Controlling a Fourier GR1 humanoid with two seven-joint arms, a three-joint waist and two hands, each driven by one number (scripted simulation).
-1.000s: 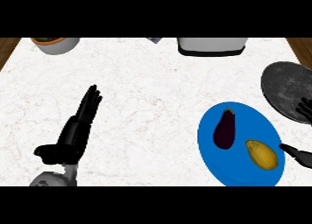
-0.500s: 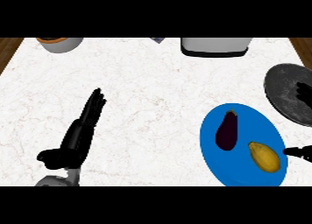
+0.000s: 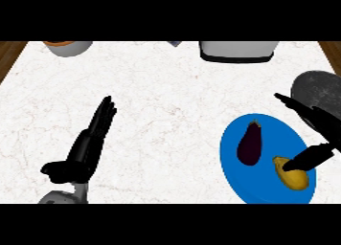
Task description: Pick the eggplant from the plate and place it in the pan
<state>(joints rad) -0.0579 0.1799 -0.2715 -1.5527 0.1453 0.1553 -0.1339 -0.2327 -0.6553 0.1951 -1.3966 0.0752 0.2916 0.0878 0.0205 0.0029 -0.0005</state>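
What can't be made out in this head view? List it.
- Pan: cut off by the right edge; the right robot hand covers its lower rim.
- Yellow item on the plate: the thumb crosses it, too small to identify.
- Orange-rimmed bowl and white appliance: cut off by the top edge.
- Left robot hand: seen edge-on, palm hidden.

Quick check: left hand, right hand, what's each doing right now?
Left hand: open, fingers straight, holding nothing.
Right hand: open over the blue plate, not touching the eggplant.
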